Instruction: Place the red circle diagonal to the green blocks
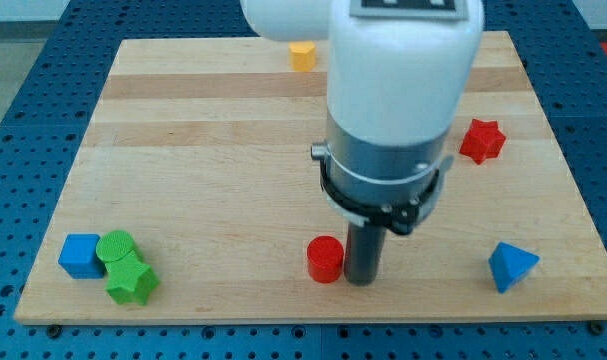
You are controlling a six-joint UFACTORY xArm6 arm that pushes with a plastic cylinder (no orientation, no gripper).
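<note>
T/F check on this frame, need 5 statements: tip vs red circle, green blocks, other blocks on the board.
1. My tip sits just to the view's right of the red circular block. True.
2. The green circular block and the green star-shaped block are far apart. False: they sit together at the view's bottom left, touching or nearly so.
3. A blue square block lies right beside the green circular block, on its left in the view. True.
4. The red star-shaped block lies next to the green blocks. False: it is on the view's right, across the wooden board.
5. The yellow block is at the view's bottom edge. False: it is near the top edge. A blue triangular block sits at the bottom right.
</note>
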